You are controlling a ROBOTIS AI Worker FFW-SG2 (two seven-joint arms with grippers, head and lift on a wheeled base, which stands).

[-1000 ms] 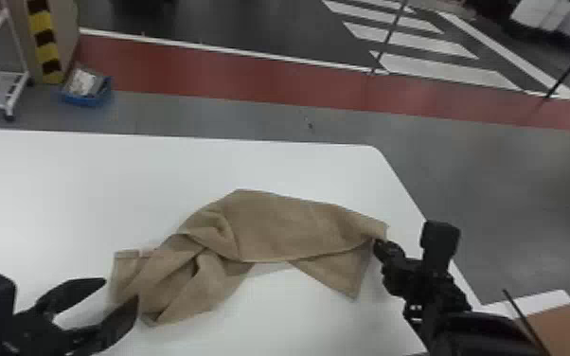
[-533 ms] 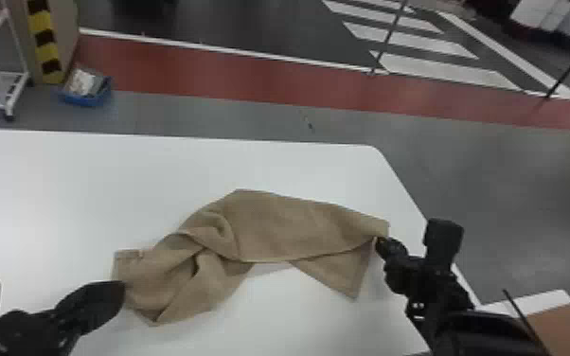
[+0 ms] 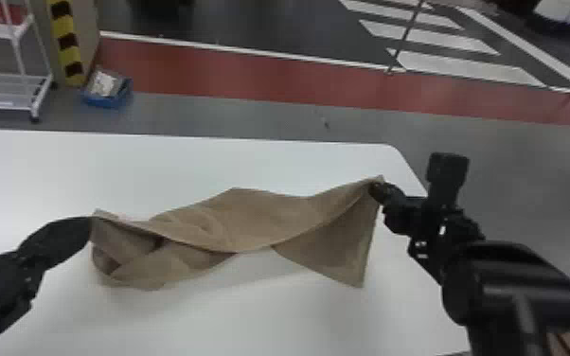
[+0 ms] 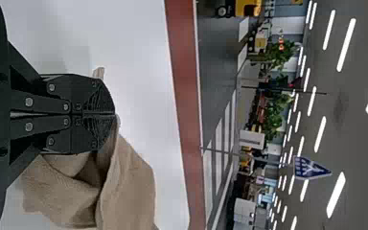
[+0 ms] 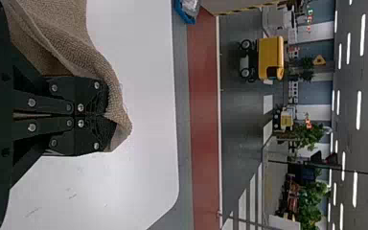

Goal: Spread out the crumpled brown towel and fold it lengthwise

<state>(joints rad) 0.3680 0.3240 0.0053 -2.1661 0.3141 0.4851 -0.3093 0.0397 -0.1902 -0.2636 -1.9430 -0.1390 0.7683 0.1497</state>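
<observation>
Left end effector [image 3: 88, 228] and right end effector [image 3: 377, 188], both closed, pinch the brown towel [image 3: 255, 220] at its 9 and 2 o'clock ends, over the white surface [image 3: 232, 322]. It should handle light and limp; 2 corners of 1 edge would make the best holds.
</observation>
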